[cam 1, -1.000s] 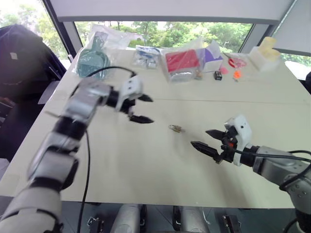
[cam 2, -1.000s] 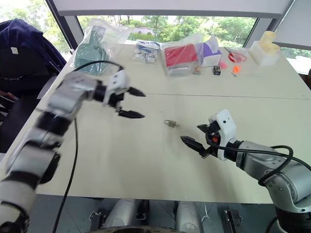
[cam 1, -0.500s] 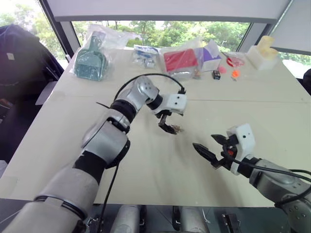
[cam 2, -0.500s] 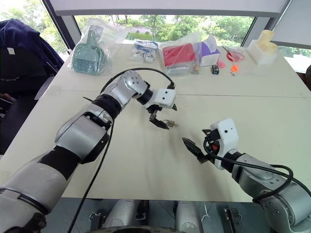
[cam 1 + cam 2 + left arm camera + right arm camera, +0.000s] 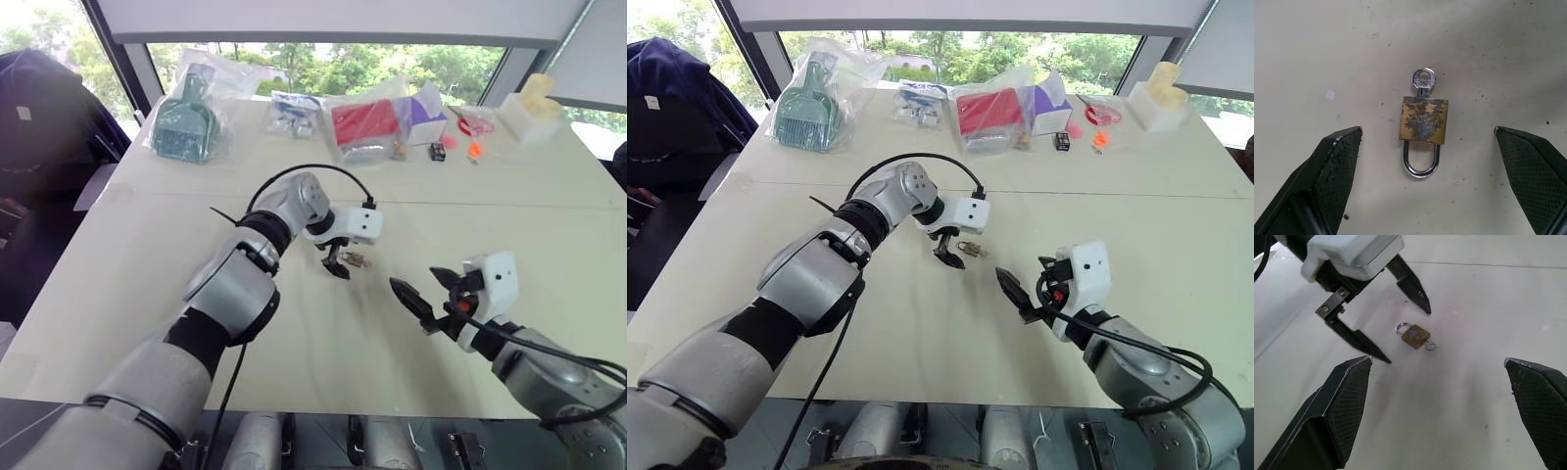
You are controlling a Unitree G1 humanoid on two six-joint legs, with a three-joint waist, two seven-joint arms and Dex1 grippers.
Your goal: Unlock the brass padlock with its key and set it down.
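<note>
Lettering is showing on the face of the brass padlock (image 5: 1423,120), stamped into the metal, but tarnish is blotching it and I cannot make out the word. Its body is a small square block of dull gold, mottled with dark patches, and its thin silvery shackle is curving out of one end as a polished closed loop. At the opposite end the key (image 5: 1423,80) is sitting in the keyhole, with only its round, shiny bow and pierced hole sticking out.

I am keeping the padlock as my landmark. It is lying flat on the pale, matte, faintly speckled worktop (image 5: 147,284), near the middle. My left pincer (image 5: 343,262) is pointing down right over the padlock, with its black fingers (image 5: 1334,169) spread wide on either side of it and gripping nothing; their inner pads are showing a fine cross-hatched texture. My right pincer (image 5: 423,295) is hanging near the padlock on my right side, also spread wide and empty, with its tips aimed toward the lock.

Beyond the padlock, along the far edge of the worktop, clear crinkled plastic bags are lying, one holding a teal brush-like thing (image 5: 181,122) and one a red block (image 5: 367,122), beside a small black box (image 5: 439,152).
</note>
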